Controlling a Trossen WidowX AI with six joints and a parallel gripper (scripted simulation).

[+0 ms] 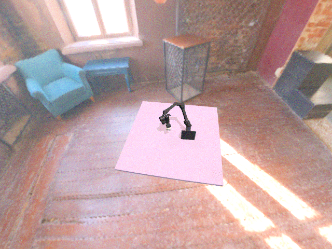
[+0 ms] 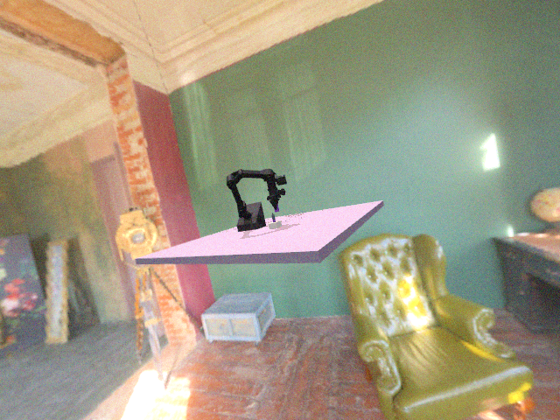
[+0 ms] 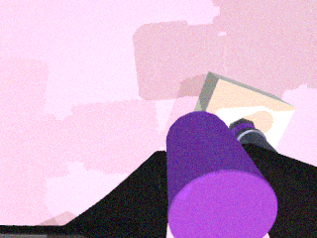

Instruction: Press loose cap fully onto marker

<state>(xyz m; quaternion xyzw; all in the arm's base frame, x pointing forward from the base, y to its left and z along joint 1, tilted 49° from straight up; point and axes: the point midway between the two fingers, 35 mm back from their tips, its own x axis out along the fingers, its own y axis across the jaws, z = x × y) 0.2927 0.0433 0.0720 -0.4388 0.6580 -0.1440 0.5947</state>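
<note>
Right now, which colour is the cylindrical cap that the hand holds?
Purple. The cylindrical cap, gripped by the hand, shows best in the wrist view.

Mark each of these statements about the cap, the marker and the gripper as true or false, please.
1. The gripper is shut on the purple cap. True.
2. The cap is already seated on the marker. False: the cap hangs in the gripper above the table, and the marker's tip is bare in the wrist view.
3. The marker stands in the pale holder block. True.
4. The cap stands loose on the table beside the block. False: it is lifted off the table, between the fingers.
5. The cap is green. False: it is purple.
</note>
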